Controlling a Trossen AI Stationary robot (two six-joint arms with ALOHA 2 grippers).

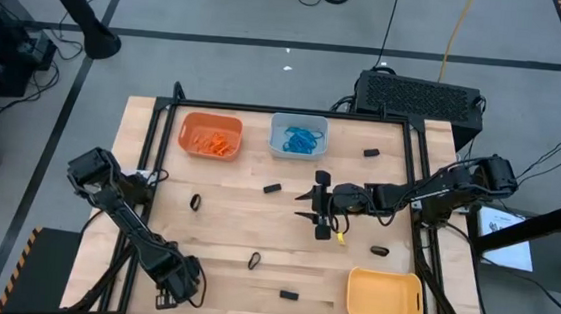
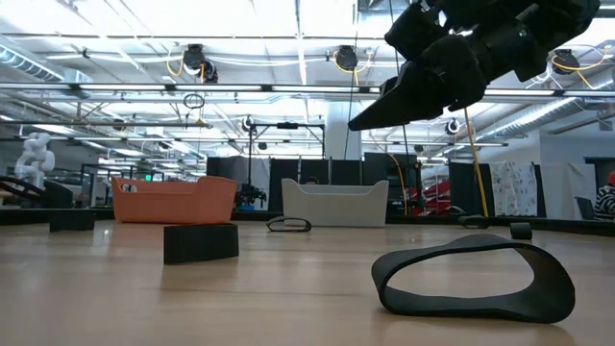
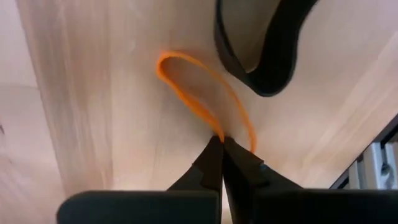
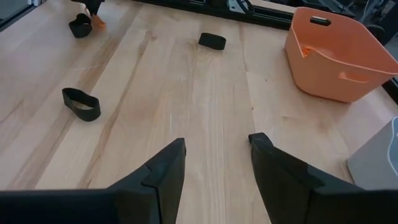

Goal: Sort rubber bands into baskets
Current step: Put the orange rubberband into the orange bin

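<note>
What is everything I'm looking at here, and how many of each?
Table: one, pale wood, centre.
Orange basket: one, far left of the table, holding a heap of orange bands.
Blue-grey basket: one, beside the orange one, holding blue bands.
Yellow basket: one, near right corner, looks empty.
Black bands: at least six, scattered loose on the table.
Loose orange band: one, on the table beside another black band.
Left hand: near left corner, pinched shut on the loose orange band.
Right hand: open, above the table's middle, holding nothing.
</note>
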